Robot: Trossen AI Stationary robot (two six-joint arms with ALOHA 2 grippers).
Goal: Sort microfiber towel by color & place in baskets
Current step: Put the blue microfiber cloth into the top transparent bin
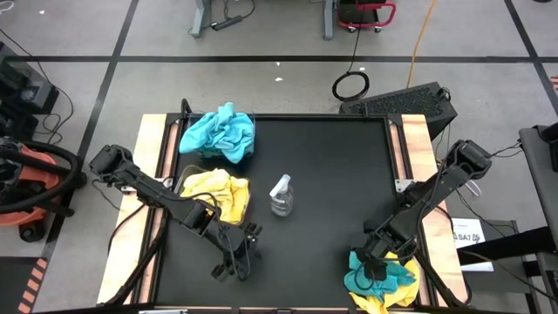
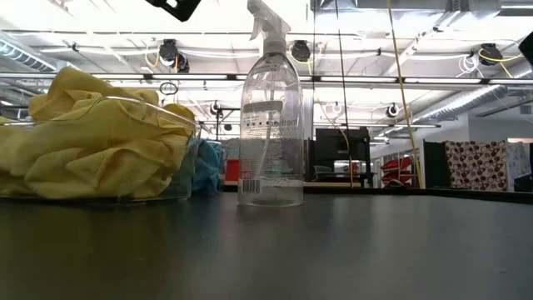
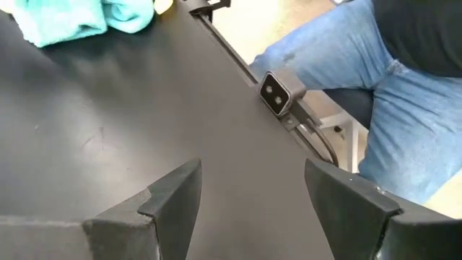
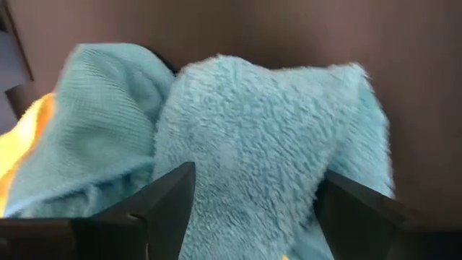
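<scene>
Microfiber towels sit in three places on the black tabletop [image 1: 323, 166]: teal ones [image 1: 218, 133] fill the far-left basket, yellow ones [image 1: 215, 192] fill the clear basket [image 2: 179, 162] beside it, and a mixed teal-and-yellow heap [image 1: 384, 277] lies at the near right edge. The right hand [image 1: 372, 266] is down on that heap, fingers apart around a teal towel [image 4: 245, 137]. The left hand [image 1: 237, 255] rests near the front, fingers apart, holding nothing. A clear spray bottle [image 1: 281, 195] stands mid-table. Beyond lies a grey floor with cables; a person's jeans [image 3: 390, 87] show alongside.
</scene>
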